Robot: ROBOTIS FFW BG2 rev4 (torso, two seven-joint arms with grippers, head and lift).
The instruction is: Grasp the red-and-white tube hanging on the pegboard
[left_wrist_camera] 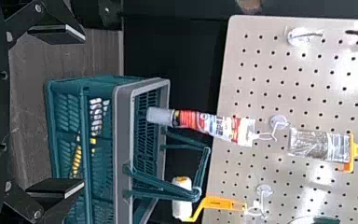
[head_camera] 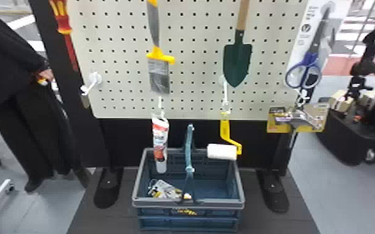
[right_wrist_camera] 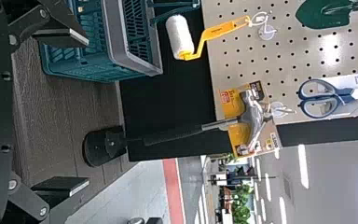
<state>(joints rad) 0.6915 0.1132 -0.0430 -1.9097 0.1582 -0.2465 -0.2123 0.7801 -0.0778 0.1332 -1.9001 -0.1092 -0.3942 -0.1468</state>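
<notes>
The tube (head_camera: 160, 137) hangs on the pegboard (head_camera: 196, 31) from a white hook (head_camera: 159, 104) at the board's lower edge, directly under the brush (head_camera: 159, 68). Its cap points down and sits in front of the back wall of the basket (head_camera: 188, 203), which stands below the board. To the right of the tube hangs the roller (head_camera: 222, 151).

The left end effector (left_wrist_camera: 74, 111) is released, with its two fingers wide apart. It is well apart from the tube, which lies on the line between the fingers but farther off, and it touches nothing. The right end effector (right_wrist_camera: 79, 112) is also released and holds nothing; it faces the basket's corner, the roller and the hammer (right_wrist_camera: 249, 119).
</notes>
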